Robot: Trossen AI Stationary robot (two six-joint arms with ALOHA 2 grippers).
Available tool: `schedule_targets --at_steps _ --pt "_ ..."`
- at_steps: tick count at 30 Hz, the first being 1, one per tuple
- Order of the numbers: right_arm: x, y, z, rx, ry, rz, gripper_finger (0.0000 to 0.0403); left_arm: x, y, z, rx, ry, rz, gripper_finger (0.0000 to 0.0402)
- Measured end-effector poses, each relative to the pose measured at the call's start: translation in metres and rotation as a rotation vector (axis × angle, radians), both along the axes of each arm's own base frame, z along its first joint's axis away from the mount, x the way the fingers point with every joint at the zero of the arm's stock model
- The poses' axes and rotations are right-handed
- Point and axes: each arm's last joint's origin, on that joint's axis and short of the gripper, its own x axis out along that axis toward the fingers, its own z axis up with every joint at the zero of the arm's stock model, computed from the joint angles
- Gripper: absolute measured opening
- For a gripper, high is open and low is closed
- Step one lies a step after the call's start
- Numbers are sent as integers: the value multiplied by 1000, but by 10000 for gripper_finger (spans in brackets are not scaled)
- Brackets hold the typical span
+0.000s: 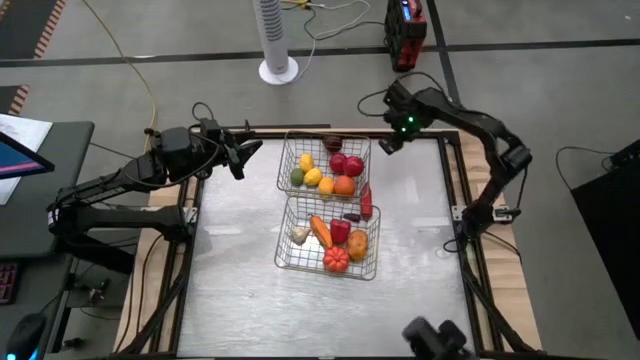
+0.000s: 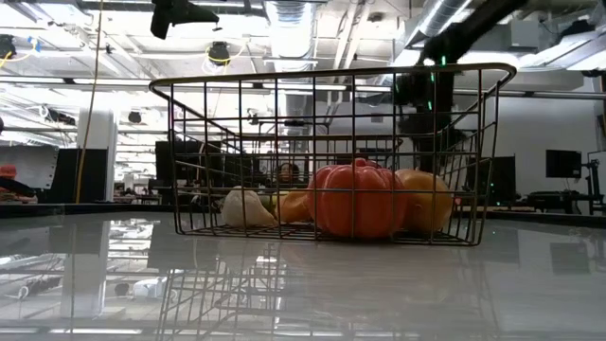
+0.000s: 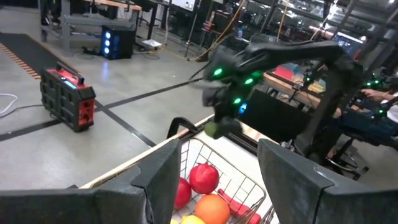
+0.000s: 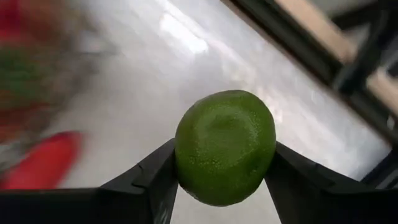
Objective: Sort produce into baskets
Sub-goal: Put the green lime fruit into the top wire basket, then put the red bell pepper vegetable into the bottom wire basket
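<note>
Produce fills two wire baskets in the middle of the high view, one above the other. At the left of that frame the left gripper (image 1: 243,157) waits just left of the upper basket (image 1: 288,152), with its two fingers partly open and nothing between them. The upper basket holds a green piece, some yellow pieces, an orange (image 1: 344,186) and two red apples (image 1: 346,164). The lower basket (image 1: 284,258) holds a white garlic (image 1: 300,235), a carrot (image 1: 321,232), a red pepper, a yellow-orange piece and a ribbed orange pumpkin (image 1: 336,260). A red chili (image 1: 367,201) lies at the right edge between the baskets, and a small dark purple piece lies inside the lower basket, near its top right.

More to the right, in the upper middle of the frame, the right gripper (image 1: 386,143) hangs beside the upper right corner of the upper basket. In the right wrist view its fingers are pressed on both sides of a lime (image 4: 225,147). The lime is round and bright green, and its skin is finely dimpled and a little shiny. It is lifted above the pale table. The left wrist view shows it as a small green ball under the right gripper (image 3: 216,128), above the far rim of the basket.
</note>
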Motion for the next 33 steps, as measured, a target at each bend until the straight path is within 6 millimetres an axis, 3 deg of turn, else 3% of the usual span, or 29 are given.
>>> schedule_targets --at_steps 7,12,17,22,27,33 --pt "31 57 74 -202 -288 227 239 0 0 0 5 3 1 201" --pt "58 92 101 -309 -516 393 239 0 0 0 7 4 9 201" --pt "86 106 97 -334 -592 406 240 0 2 0 12 9 78 201" --pt "104 107 78 -193 -617 404 248 -1 3 -1 12 10 94 201" --pt "111 111 68 -70 -649 456 292 0 3 -1 11 12 93 201" --pt "103 112 68 -38 -592 437 365 1 3 -2 0 12 94 201"
